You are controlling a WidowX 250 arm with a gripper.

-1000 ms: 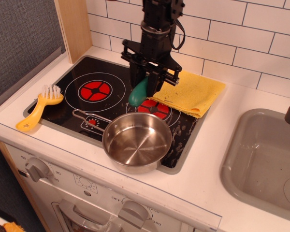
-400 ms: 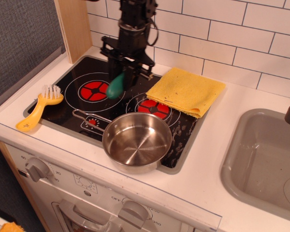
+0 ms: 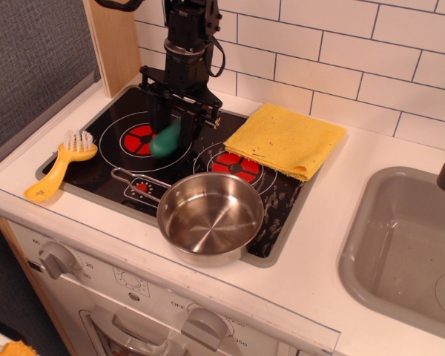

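My gripper (image 3: 174,119) hangs over the black stovetop (image 3: 111,119), between the two red burners, and is opening to let go of a green teardrop-shaped object (image 3: 164,141). That object points down and left, its tip just above the left burner's (image 3: 140,139) right edge. A steel pot (image 3: 210,217) with a wire handle sits at the stove's front, just below and right of the gripper. The right burner (image 3: 236,165) lies partly behind the pot's rim.
A yellow cloth (image 3: 285,139) lies folded over the stove's back right corner. A yellow brush (image 3: 59,165) with white bristles rests at the stove's left edge. A grey sink (image 3: 408,245) is at the right. Tiled wall and a wooden panel (image 3: 115,41) stand behind.
The gripper has carried the green object leftward, from above the right burner beside the cloth to the left burner's edge. Pot, cloth and brush have stayed put.
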